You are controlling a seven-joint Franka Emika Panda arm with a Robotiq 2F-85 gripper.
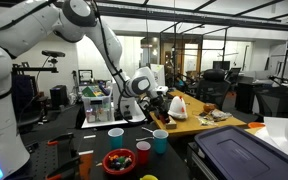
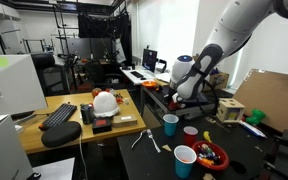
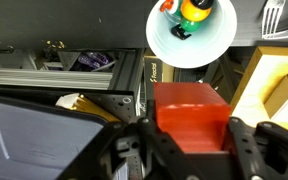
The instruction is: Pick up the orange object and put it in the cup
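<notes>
One hand point(image 3: 189, 140): its two fingers flank the orange block, one on each side. They pinch it.
Orange block point(image 3: 189, 105): it sits between the fingers in the wrist view with its broad top face toward the camera. It looks roughly square, so we read no clear long axis.
Teal cup point(image 1: 160, 140): it stands upright on the black bench point(image 1: 89, 138), below the hand. In both exterior views it is the cup nearest the hand.
Red cup point(image 1: 143, 152): it stands just beside the teal cup, mouth up.
Second teal cup point(image 1: 116, 133): it stands upright, further along the bench and well apart from the hand.
A teal cup seen from above point(image 3: 192, 25): it lies beyond the block in the wrist view, clear of it, and holds a small coloured toy.
Turning relation: we judge the block to be already in the fingers' grip. The coming move therefore depends on a cup mouth lying straight beneath the hand, and the teal cup is closest to that line.
Doubt: there are several cups, and we cannot say which one is meant.
</notes>
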